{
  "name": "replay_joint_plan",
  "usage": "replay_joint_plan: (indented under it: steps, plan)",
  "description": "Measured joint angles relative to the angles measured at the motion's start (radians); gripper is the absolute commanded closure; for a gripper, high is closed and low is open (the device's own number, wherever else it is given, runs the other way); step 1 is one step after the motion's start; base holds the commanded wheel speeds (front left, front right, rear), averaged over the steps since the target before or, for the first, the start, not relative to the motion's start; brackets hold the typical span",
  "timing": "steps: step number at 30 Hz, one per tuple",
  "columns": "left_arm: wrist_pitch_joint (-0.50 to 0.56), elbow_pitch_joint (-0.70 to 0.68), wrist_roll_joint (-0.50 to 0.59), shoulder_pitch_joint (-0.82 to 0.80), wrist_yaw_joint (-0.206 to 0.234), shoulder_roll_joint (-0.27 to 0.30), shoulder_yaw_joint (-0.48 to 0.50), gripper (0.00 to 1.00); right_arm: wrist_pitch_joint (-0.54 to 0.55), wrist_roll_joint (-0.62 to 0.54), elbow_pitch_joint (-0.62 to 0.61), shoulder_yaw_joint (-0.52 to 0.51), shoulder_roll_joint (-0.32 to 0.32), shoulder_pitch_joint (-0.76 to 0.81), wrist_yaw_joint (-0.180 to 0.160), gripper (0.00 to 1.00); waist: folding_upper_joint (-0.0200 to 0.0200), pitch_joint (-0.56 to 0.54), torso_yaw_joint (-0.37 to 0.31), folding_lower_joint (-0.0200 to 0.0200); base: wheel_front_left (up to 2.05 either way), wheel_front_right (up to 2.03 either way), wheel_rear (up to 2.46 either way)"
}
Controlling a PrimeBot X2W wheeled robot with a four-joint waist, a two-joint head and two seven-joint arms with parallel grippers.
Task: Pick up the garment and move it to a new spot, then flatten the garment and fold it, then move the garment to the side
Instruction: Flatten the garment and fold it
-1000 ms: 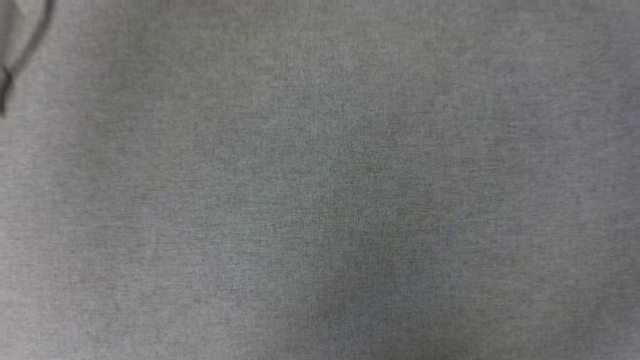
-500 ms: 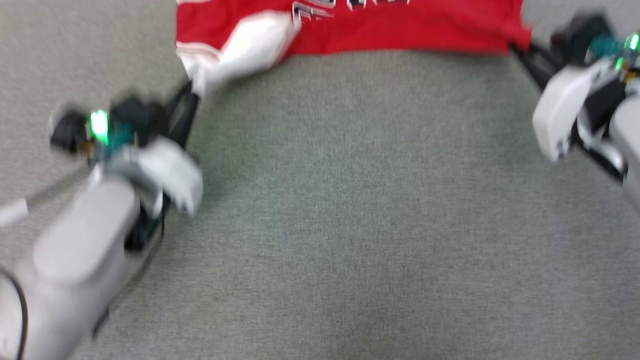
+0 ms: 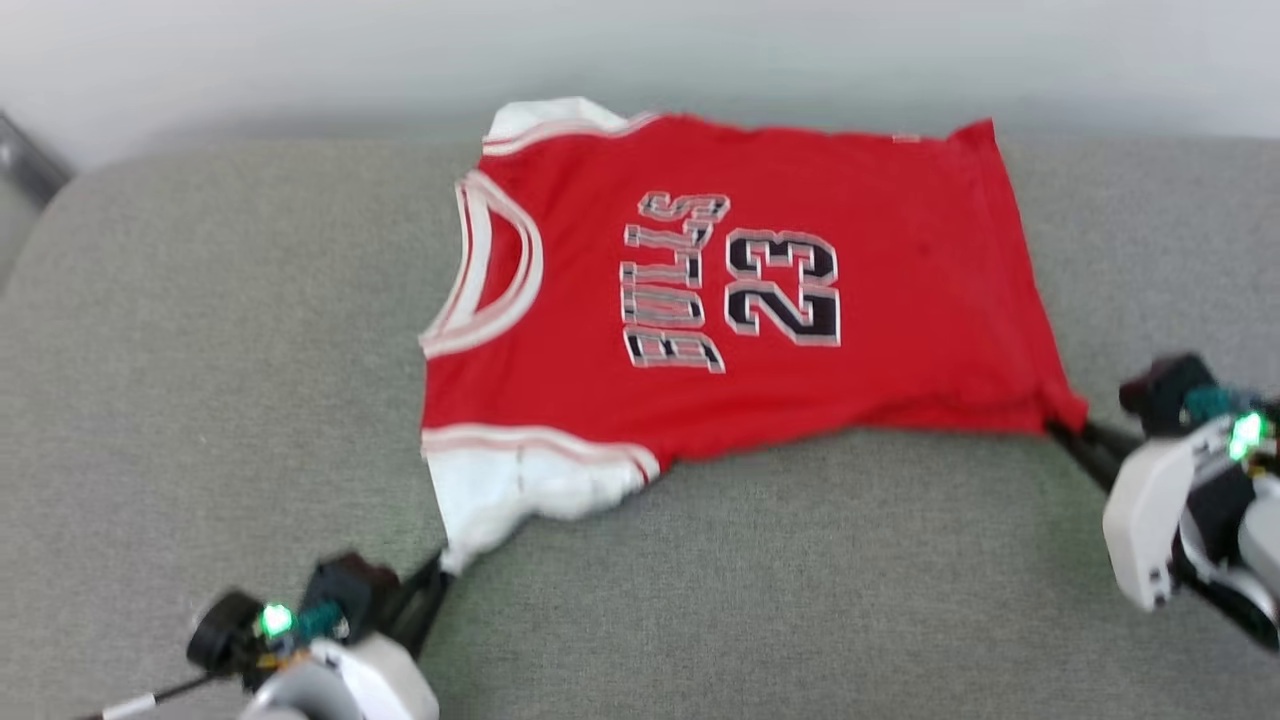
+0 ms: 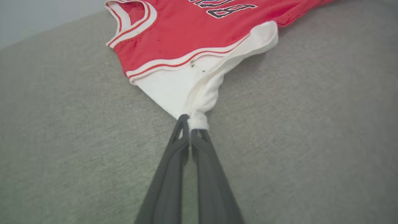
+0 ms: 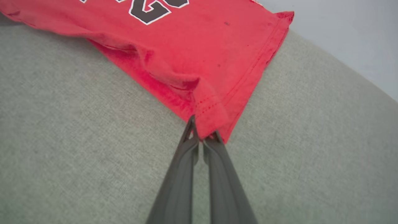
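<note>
The garment point(image 3: 880, 290), a red jersey T-shirt with white sleeves and black lettering, lies spread face up on the grey cushion point(image 3: 200, 330), collar to the left. My left gripper point(image 3: 440, 572) at the lower left is shut on the tip of the near white sleeve point(image 4: 186, 90); in the left wrist view its fingers point(image 4: 190, 130) pinch the bunched white cloth. My right gripper point(image 3: 1062, 428) at the right is shut on the near red hem corner point(image 5: 214, 115), with its fingers point(image 5: 200, 137) closed on the fold.
The grey cushion has a rounded far edge with a pale wall point(image 3: 300, 60) behind it. Bare fabric point(image 3: 780, 600) stretches between my two arms in front of the garment. A dark strip point(image 3: 30, 165) shows at the far left edge.
The head camera has swung upward, so the whole garment and the cushion's far edge now show. Both grippers stay shut on the garment's sleeve and hem corner.
</note>
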Motion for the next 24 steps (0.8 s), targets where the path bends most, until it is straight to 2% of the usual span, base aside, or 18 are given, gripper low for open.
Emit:
replay_joint_plan:
  steps: [13, 18, 24]
  plan:
    - [0.060, -0.172, -0.087, 0.270, 0.075, 0.084, -0.066, 1.00, 0.038, 0.040, -0.087, -0.056, -0.091, 0.344, 0.000, 1.00, 0.0000, -0.160, 0.017, -0.0001, 0.00, 0.00, 0.00]
    - [0.070, -0.217, -0.105, 0.338, 0.104, 0.091, -0.086, 1.00, 0.062, 0.041, -0.138, -0.105, -0.109, 0.461, 0.000, 1.00, 0.0000, -0.186, 0.016, -0.0001, 0.00, 0.00, 0.00]
    - [0.092, -0.238, -0.105, 0.384, 0.113, 0.101, -0.121, 1.00, 0.085, 0.028, -0.175, -0.188, -0.122, 0.555, 0.000, 1.00, 0.0000, -0.192, 0.004, -0.0001, 0.00, 0.00, 0.00]
